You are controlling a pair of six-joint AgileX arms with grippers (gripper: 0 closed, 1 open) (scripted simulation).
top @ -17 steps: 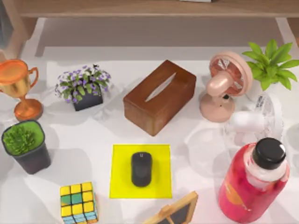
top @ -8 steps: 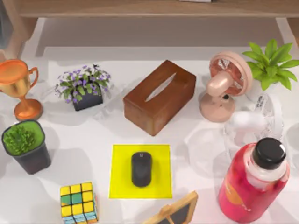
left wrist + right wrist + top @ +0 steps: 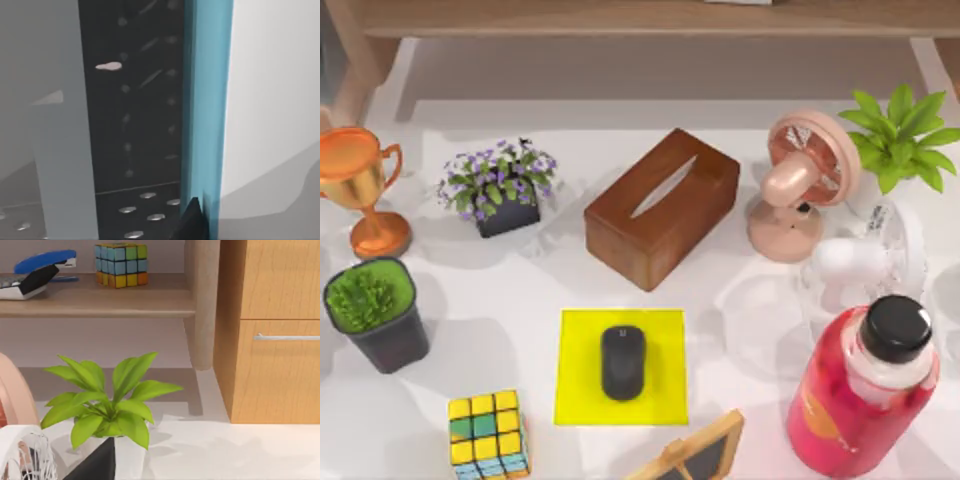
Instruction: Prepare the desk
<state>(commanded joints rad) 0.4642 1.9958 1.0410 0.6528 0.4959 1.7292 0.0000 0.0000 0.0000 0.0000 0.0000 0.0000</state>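
The desk [image 3: 500, 320] is a broad white tabletop crowded with objects. Near its front middle a black mouse [image 3: 622, 362] lies on a yellow mat [image 3: 575, 400]. A dark part of my left gripper [image 3: 191, 222] shows in the left wrist view, beside a blue strip [image 3: 207, 100] and a dark perforated panel [image 3: 132, 110]. A dark part of my right gripper [image 3: 96, 466] shows in the right wrist view, low in front of a green leafy plant [image 3: 107, 402] on the desk [image 3: 225, 450].
A brown tissue box [image 3: 662, 207] sits mid-desk. Trophy [image 3: 360, 185], flower pot [image 3: 500, 188], grass pot [image 3: 375, 312] and cube [image 3: 488, 432] stand left. Pink fan [image 3: 805, 182], white fan [image 3: 865, 258], red bottle [image 3: 865, 385] and plant [image 3: 900, 135] stand right. A wooden cabinet [image 3: 280, 335] rises behind.
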